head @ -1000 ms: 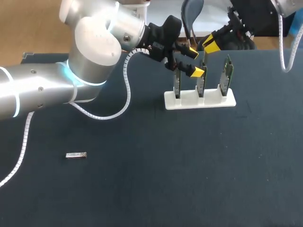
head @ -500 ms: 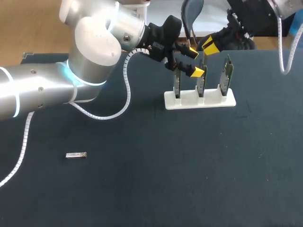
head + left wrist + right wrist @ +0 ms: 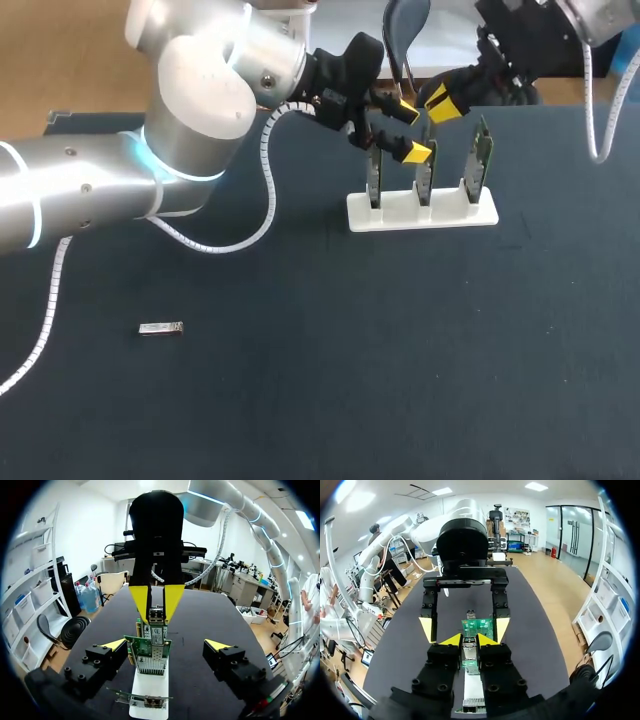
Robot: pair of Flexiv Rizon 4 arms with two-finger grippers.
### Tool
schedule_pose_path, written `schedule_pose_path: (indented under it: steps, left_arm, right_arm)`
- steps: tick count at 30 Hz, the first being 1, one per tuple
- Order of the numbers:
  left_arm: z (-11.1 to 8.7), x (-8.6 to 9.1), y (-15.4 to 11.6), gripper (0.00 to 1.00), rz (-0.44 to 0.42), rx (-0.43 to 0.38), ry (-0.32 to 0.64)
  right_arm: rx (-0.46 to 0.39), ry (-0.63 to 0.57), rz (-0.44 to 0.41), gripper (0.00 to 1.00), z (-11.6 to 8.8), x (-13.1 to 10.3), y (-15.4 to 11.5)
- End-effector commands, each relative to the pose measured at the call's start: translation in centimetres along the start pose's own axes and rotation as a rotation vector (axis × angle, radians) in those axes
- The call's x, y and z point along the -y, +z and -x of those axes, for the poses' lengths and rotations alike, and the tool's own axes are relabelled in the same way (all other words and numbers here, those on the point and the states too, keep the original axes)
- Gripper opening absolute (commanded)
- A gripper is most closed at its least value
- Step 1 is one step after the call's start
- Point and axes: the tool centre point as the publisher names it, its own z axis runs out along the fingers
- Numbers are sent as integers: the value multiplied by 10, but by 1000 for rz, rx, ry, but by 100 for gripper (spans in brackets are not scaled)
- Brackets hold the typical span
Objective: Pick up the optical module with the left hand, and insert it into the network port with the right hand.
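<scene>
1. Optical module (image 3: 469, 652) looks like it's sitting pinched between the closed yellow tips of the right gripper (image 3: 469, 640), hanging just above the cards (image 3: 425, 172) in the white rack (image 3: 422, 212).
2. Left gripper (image 3: 165, 644) is hanging wide open on either side of a card, holding nothing.
3. I'm guessing it's handling as light, stiff, slick metal, so I'd be gripping the flat sides and leaving the plug end free.
4. Counting up: two modules, with the second module (image 3: 160, 328) lying flat on the table (image 3: 330, 390), well apart from the rack. Three cards, one rack.
</scene>
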Motion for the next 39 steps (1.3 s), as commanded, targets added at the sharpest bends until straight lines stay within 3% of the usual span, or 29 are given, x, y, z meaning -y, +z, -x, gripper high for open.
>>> schedule_pose_path:
  steps: [1,20,21,22,24,25,39]
  left_arm:
    - [1,-2,0,100,-3,-5,-1]
    - [1,-2,0,100,-3,-5,-1]
    - [1,-2,0,100,-3,-5,-1]
    - [1,-2,0,100,-3,-5,-1]
    - [1,-2,0,100,-3,-5,-1]
    - [1,-2,0,100,-3,-5,-1]
    - [1,-2,0,100,-3,-5,-1]
  right_arm:
    - [3,2,2,100,1,1,1]
    - [124,-12,11,100,23,0,-17]
    - [126,-14,10,94,24,1,-18]
    - [128,-17,9,49,25,1,-18]
    - [130,-25,7,5,26,1,-18]
    - [126,-28,4,0,27,1,-18]
    - [99,-20,15,0,21,1,-11]
